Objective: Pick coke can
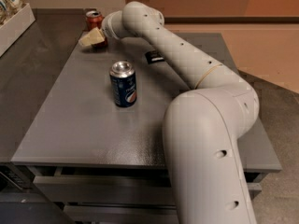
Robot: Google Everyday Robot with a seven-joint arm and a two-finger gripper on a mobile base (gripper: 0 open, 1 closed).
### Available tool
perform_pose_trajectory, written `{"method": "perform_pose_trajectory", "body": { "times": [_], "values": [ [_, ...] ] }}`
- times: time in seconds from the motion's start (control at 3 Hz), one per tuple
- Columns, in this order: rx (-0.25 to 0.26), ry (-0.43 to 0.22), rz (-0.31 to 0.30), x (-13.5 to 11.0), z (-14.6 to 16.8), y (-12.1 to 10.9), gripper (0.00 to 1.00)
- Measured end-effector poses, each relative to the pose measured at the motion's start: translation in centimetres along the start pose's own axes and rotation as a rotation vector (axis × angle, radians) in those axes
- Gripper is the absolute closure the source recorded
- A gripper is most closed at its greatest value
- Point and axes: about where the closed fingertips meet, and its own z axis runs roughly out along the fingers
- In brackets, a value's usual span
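The coke can (94, 18), red with a silver top, stands upright at the far left corner of the grey table (70, 125). My gripper (91, 38) reaches out at the end of the long white arm (187, 64). It sits right in front of the can's lower part and covers it. Whether it touches the can cannot be told.
A dark blue Pepsi can (123, 84) stands upright mid-table, nearer than the coke can and under the arm's left side. A small black object (154, 56) lies beside the arm. A white tray (16, 24) with snack bags stands at the far left.
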Motion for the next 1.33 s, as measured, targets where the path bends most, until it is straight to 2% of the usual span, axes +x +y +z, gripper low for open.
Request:
{"method": "perform_pose_trajectory", "body": {
  "times": [0.33,0.67,1.33],
  "values": [
    [0.027,-0.013,0.006,0.1,0.8,-0.3,0.0],
    [0.05,-0.03,0.015,-0.3,1.2,-0.8,0.18],
    [0.066,-0.059,0.024,-1.7,-0.4,-0.9,0.65]
  ]
}}
